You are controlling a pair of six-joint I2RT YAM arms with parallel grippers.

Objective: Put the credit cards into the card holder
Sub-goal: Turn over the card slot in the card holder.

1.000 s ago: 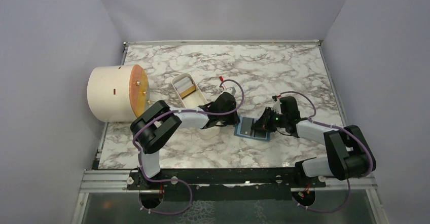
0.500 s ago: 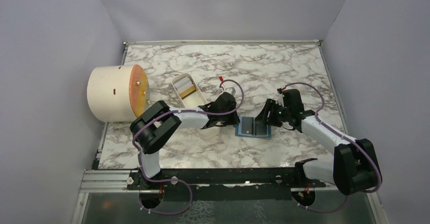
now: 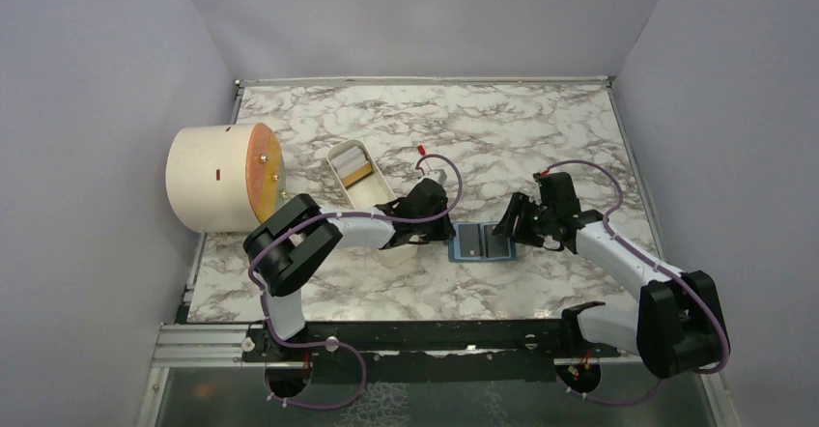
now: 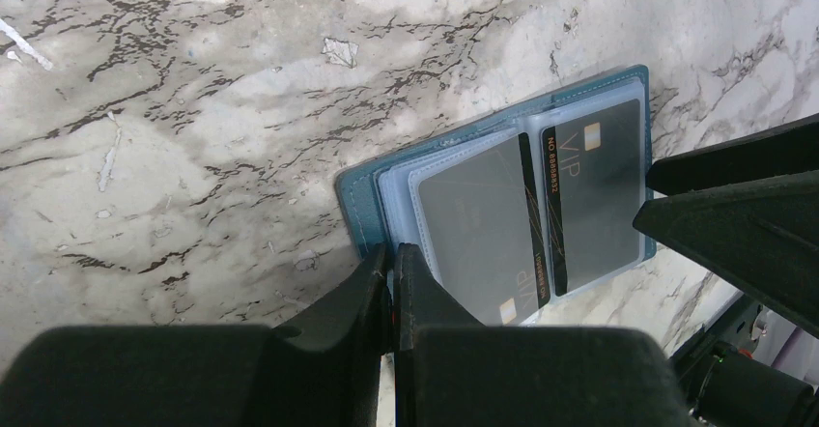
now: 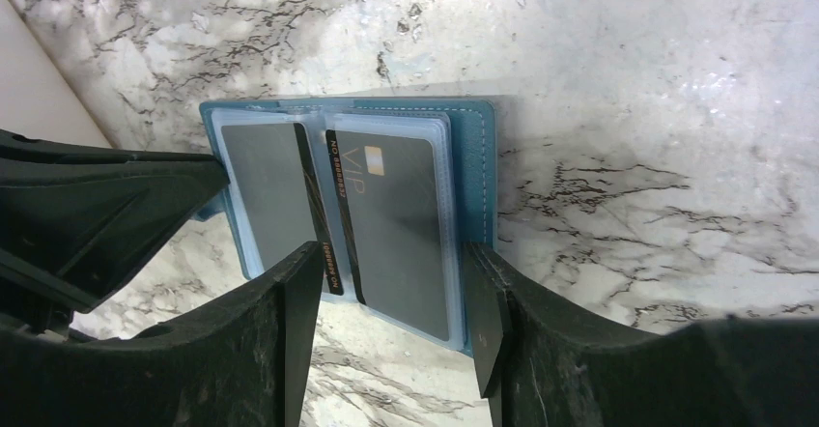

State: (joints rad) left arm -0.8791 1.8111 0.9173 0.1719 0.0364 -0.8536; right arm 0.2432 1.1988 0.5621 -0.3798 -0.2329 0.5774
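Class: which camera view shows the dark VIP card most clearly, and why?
The right wrist view: the VIP card sits mid-frame, whole, lettering readable. The left wrist view shows it too, off-centre. From the top it is only a small grey patch.

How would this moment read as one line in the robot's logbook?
card holder: open flat | cards: two dark grey, in sleeves | left jaws: shut, tips at holder's edge | right jaws: open, over one card

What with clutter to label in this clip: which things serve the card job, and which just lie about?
Job: card holder; two dark cards in its sleeves; left gripper; right gripper.
Lying about: cream cylinder; white oval tray, something yellowish inside, too small to identify.
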